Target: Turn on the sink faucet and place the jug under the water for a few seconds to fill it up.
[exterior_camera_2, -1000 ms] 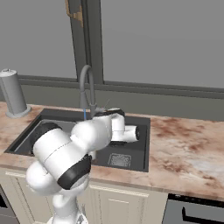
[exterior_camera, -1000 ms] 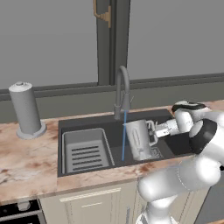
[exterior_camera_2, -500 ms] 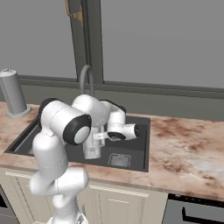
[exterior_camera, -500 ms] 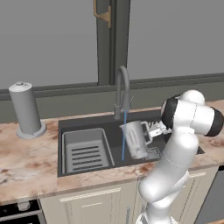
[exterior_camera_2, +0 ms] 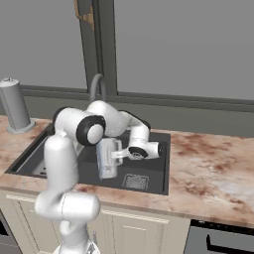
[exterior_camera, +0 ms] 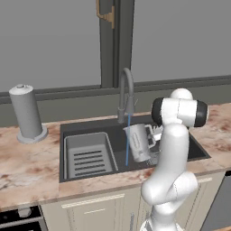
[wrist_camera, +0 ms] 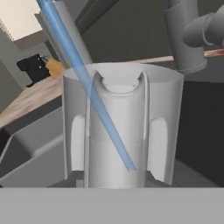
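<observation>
Over the sink [exterior_camera: 198, 146], water [exterior_camera: 128, 140] meets the jug [exterior_camera: 139, 142].

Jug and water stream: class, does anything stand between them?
Nothing visible does. The gripper holds the jug over the sink, right of the rack, and the water already falls beside its rim.

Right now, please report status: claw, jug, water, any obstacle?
Claw shut on jug handle, over the sink. Water runs from the sink faucet, beside the jug's left wall. Nothing in the way.
</observation>
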